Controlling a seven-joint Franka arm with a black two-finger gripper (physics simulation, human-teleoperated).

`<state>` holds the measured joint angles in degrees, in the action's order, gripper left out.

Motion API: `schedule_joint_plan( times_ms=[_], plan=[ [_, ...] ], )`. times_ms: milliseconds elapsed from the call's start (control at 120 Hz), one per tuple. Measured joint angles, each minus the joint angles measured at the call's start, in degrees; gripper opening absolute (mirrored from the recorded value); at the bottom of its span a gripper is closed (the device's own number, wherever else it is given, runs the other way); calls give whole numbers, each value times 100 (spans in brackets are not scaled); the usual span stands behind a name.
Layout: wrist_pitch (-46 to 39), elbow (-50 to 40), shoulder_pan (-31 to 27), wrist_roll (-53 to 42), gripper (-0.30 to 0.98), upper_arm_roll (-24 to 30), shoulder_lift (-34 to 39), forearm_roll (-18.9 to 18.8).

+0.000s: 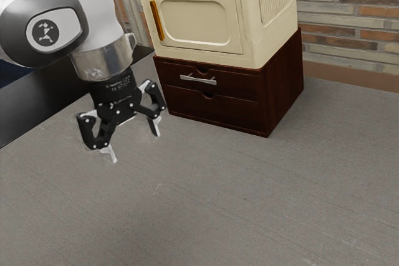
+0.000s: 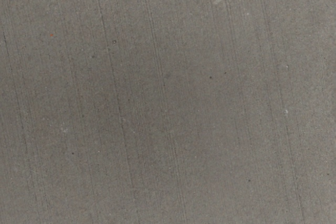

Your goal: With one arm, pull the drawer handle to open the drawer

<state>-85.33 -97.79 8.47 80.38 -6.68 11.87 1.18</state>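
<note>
My gripper (image 1: 134, 144) hangs fingers-down above the grey table in the exterior view, its two fingertips wide apart with nothing between them. Toward the exterior view's right, and apart from it, stands a dark brown cabinet (image 1: 285, 91) with two drawers. A silver bar handle (image 1: 198, 80) is fixed to the upper drawer (image 1: 234, 85), which sits flush with the cabinet front. The lower drawer (image 1: 212, 109) is flush too.
A cream box (image 1: 249, 23) with an orange handle (image 1: 156, 20) on its door rests on top of the cabinet. Grey table surface (image 1: 237, 197) extends before the cabinet; the wrist view faces bare table (image 2: 168, 108). A brick wall (image 1: 349, 23) rises behind.
</note>
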Motion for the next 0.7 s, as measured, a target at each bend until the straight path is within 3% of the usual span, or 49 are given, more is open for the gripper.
schedule_joint_plan(
  times_ms=[158,275,508,700],
  plan=[
    [-546,-253,-54,-1,69,-1,-27,42],
    [-897,-303,-423,15,69,-9,-98,95],
    [-1734,496,-922,15,69,-16,-1341,133],
    [-2377,957,-1010,-10,69,-18,-1839,138]
  ],
)
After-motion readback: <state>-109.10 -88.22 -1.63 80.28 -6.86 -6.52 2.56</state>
